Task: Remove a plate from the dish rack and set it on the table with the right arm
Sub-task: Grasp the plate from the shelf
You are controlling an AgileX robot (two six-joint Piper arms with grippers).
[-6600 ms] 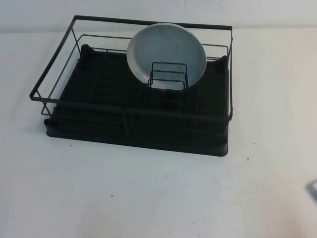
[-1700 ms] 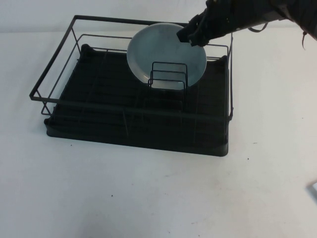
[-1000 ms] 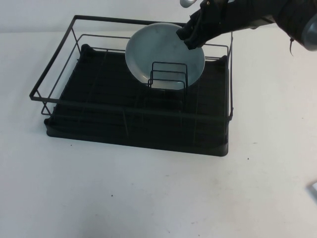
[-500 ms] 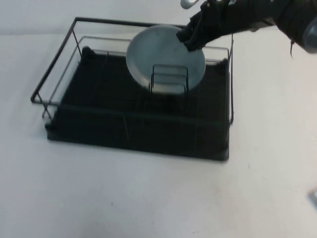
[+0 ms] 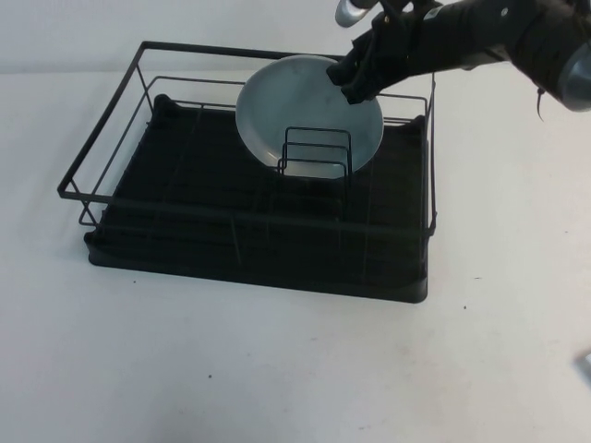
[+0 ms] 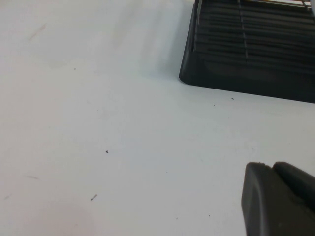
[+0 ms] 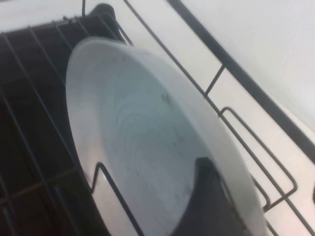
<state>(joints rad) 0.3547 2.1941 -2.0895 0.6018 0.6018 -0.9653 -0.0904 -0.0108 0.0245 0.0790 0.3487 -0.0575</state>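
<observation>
The pale grey-blue plate stands on edge at the back of the black wire dish rack, leaning behind the upright dividers. The black right arm reaches in from the back right. My right gripper is open at the plate's upper right rim. In the right wrist view the plate fills the frame, with one dark finger on its face and the other hidden behind it. My left gripper is shut and empty above the white table, close to the rack's corner.
The rack's thick back rail runs right behind the plate. White table lies in front of and to the right of the rack. A small grey object sits at the right edge.
The right arm came in from the back right and reached the plate's upper right rim. Over the last second the whole view slid down a little; plate and gripper stay put in the rack.
</observation>
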